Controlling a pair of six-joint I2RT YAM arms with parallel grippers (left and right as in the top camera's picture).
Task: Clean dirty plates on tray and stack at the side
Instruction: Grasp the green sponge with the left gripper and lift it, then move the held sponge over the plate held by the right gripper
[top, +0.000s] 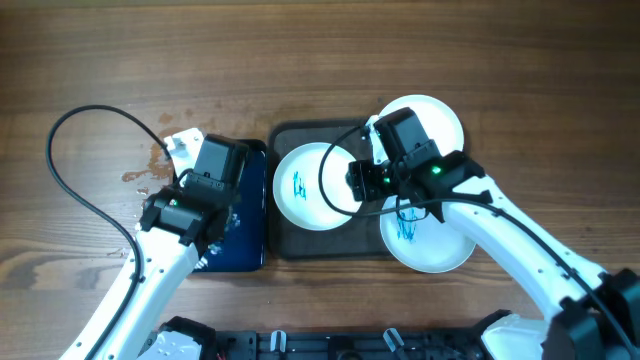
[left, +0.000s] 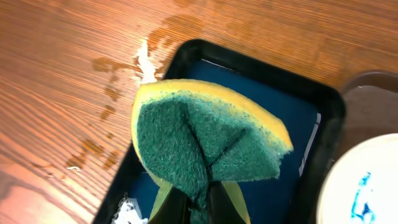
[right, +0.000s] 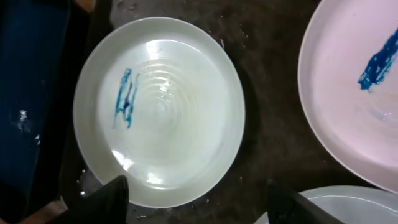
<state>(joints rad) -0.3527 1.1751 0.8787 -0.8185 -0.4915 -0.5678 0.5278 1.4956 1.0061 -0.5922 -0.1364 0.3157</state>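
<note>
Left claw (left: 198, 202): closed on green-yellow sponge (left: 199, 137), above small blue tray (left: 273, 78). Right claw (right: 199, 199): open, over marked plate (right: 161, 112) lying in large tray (top: 320, 247). Second plate (top: 435, 112) and third plate (top: 425, 248), scribbled blue: tray's right side.

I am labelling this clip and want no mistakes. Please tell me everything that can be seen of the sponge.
The sponge is a soft pad with a dark green scouring face and a yellow foam layer behind. The left gripper pinches its lower middle, so the green face folds into a crease. It is held over the blue tray; whether it touches that tray cannot be told.
</note>
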